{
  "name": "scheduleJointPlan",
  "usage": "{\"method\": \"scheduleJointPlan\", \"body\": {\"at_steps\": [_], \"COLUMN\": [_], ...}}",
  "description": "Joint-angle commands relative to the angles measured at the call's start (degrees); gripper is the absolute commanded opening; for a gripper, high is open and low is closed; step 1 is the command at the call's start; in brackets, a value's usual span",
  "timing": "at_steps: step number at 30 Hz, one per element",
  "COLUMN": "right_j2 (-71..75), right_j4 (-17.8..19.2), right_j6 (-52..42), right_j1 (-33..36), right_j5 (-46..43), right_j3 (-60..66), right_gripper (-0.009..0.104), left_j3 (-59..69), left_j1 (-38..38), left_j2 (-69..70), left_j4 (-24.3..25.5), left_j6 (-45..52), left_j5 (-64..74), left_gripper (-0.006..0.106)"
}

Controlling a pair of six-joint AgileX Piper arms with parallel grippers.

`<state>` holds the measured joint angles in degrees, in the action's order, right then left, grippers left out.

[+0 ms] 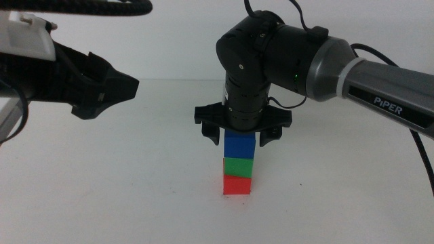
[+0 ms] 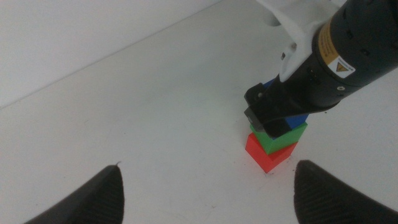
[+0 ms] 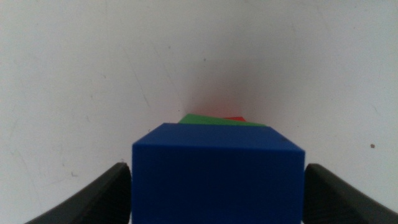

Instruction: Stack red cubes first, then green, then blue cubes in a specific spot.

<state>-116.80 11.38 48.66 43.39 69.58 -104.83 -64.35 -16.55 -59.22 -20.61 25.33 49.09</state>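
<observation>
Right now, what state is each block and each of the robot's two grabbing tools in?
red cube: on the table, bottom of the stack.
green cube: resting on the red cube, turned slightly off its edges.
blue cube: on top of the green cube, between the right tool's jaws.
right tool: directly over the stack, jaws open with gaps either side of the blue cube.
left tool: raised off to the side, jaws open, holding nothing.
</observation>
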Motion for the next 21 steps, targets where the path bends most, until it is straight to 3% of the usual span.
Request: {"method": "scheduleJointPlan", "body": {"at_steps": [1,5,11,21], "right_j2": [0.6,4.3,15.2,30.3], "right_j4": [0.0,-1.8,0.5,-2.5], "right_j6": [-1.5,-4.9,-9.8,-24.6], "right_j1": [0.1,0.0,-1.5,-19.9], "right_j5": [0.4,0.4,0.4,0.4], "right_j3": [-0.4,-2.3,-2.9,0.0], "right_gripper": [0.085,0.093,0.093,0.093], "left_j3": [0.3,0.3,0.3,0.3], "left_j1": [0.0,0.0,0.0,0.0], "left_j2": [0.3,0.3,0.3,0.3], "left_j4": [-0.4,-0.4,-0.4,-0.4], "left_j6": [0.0,0.0,0.0,0.0], "left_j5": [-0.1,-0.1,-0.2,-0.7], "left_gripper": [0.094,0.094,0.094,0.094]}}
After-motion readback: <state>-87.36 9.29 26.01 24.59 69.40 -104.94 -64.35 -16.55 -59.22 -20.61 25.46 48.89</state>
